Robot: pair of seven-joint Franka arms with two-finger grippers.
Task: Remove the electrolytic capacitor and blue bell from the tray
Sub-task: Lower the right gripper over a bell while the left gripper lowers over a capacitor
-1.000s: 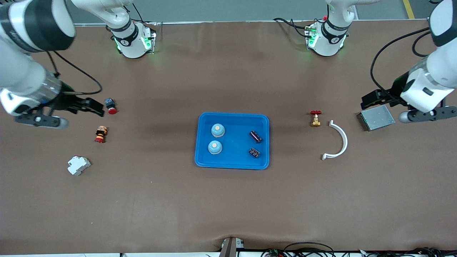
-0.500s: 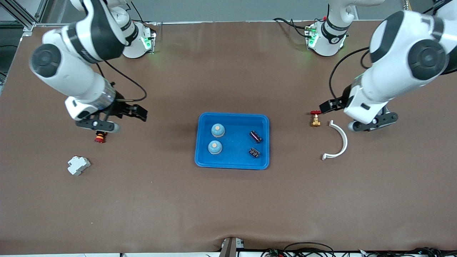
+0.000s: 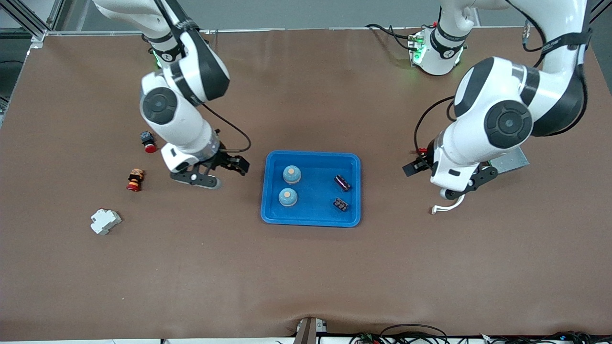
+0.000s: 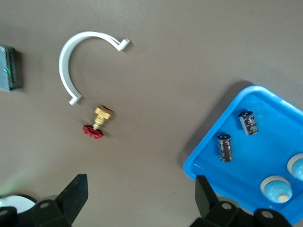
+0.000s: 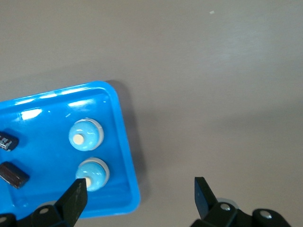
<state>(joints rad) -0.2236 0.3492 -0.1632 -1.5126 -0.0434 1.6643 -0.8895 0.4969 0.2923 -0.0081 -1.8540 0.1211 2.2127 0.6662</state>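
Near the middle of the front view, the blue tray [image 3: 311, 188] is seen flat on the brown table [image 3: 306, 267], and nothing has been taken out of it yet. Two blue bells [image 3: 291, 174] [image 3: 288, 197] stand upright in the tray's half toward the right arm, domes up. Two dark electrolytic capacitors [image 3: 342, 182] [image 3: 340, 204] lie on their sides in the half toward the left arm, each with its long axis slanted from upper left to lower right of the front view. So both picks are judged as still to be done. The right gripper [image 3: 234, 165] is held wide open and empty just beside the tray's edge. The left gripper [image 3: 414, 166] is also spread wide and empty, over the table near a small red-handled valve [image 4: 97, 124], well apart from the tray.
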